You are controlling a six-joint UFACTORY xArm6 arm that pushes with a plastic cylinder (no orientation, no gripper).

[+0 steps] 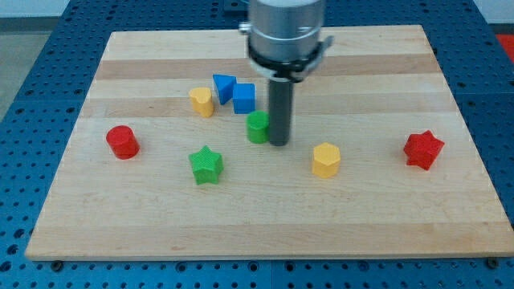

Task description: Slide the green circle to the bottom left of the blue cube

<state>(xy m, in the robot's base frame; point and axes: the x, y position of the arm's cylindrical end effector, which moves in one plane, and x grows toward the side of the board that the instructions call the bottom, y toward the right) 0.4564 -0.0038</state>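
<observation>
The green circle (257,127) stands near the board's middle, just below the blue cube (244,97) and slightly to its right. My tip (279,143) rests on the board right against the green circle's right side. A blue triangular block (223,86) sits touching the blue cube's upper left.
A yellow block (201,102) stands left of the blue pair. A green star (206,164) lies below left of the green circle. A red cylinder (122,141) is at the view's left, a yellow hexagon (325,160) right of my tip, a red star (423,149) far right.
</observation>
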